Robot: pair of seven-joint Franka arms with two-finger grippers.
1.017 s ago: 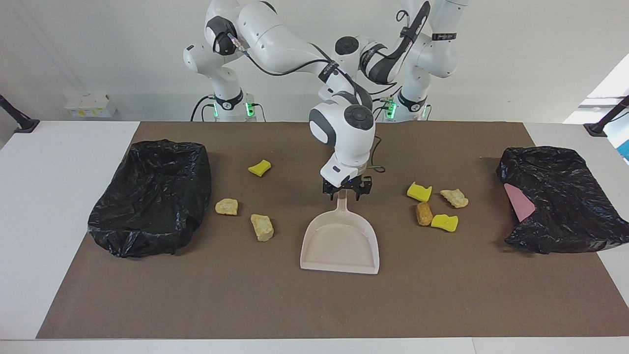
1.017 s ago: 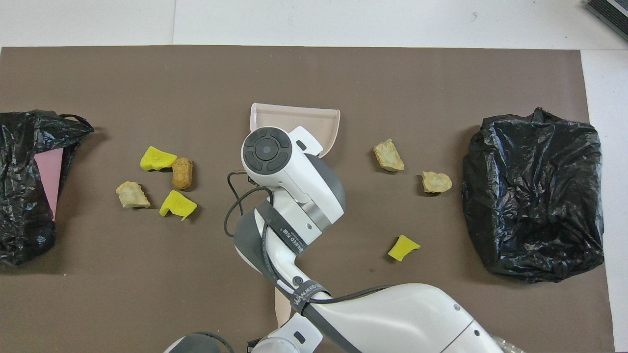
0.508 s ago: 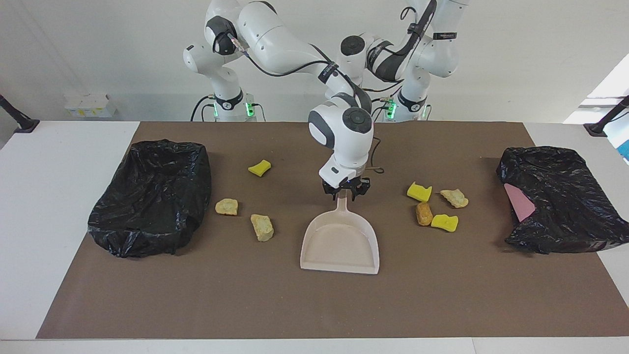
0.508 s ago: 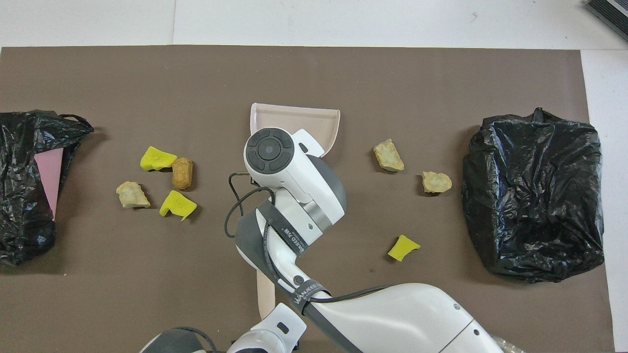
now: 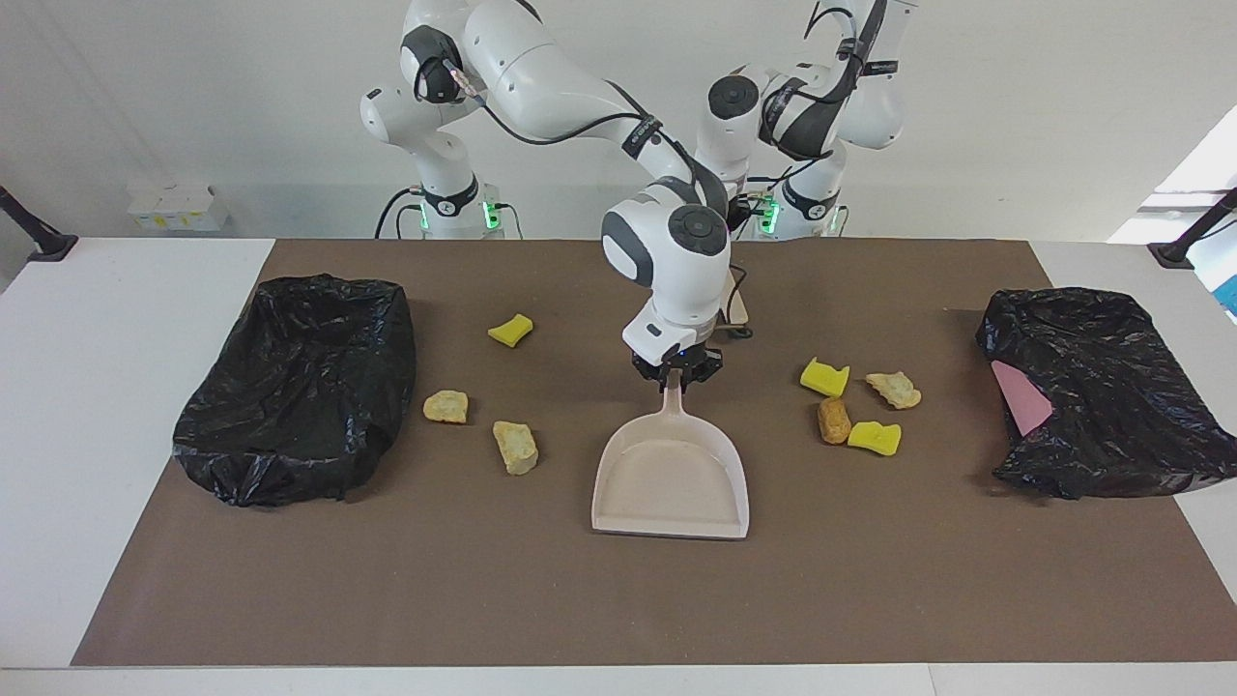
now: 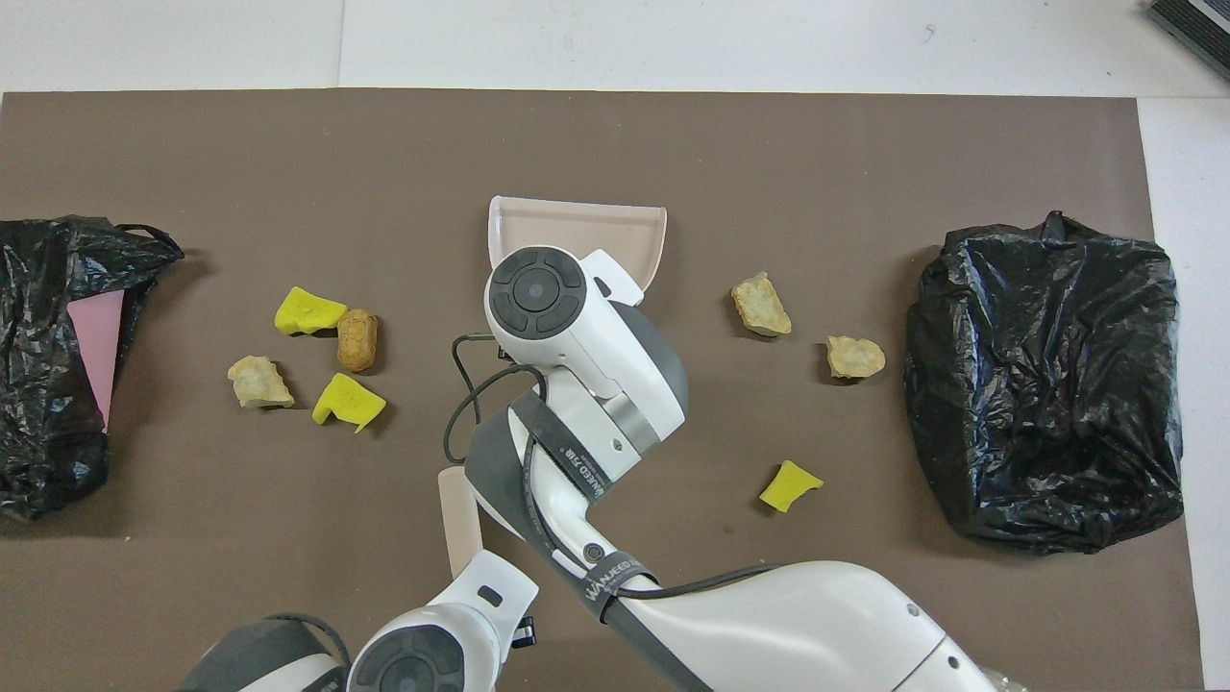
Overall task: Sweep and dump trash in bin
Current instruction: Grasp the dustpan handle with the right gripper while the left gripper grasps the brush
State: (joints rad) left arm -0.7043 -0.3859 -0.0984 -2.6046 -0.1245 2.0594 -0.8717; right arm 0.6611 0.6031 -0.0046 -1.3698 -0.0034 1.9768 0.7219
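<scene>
— Where's your trash (image 5: 514,447)?
— Scattered beside the dustpan (image 5: 671,483), toward both bins. Your right gripper (image 5: 676,376) pinches the dustpan's handle; your left gripper (image 6: 459,524), nearer the robots, is closed on a beige brush.

White wall (image 5: 1015,116), white table (image 5: 116,387) under brown mat (image 5: 580,599).
</scene>
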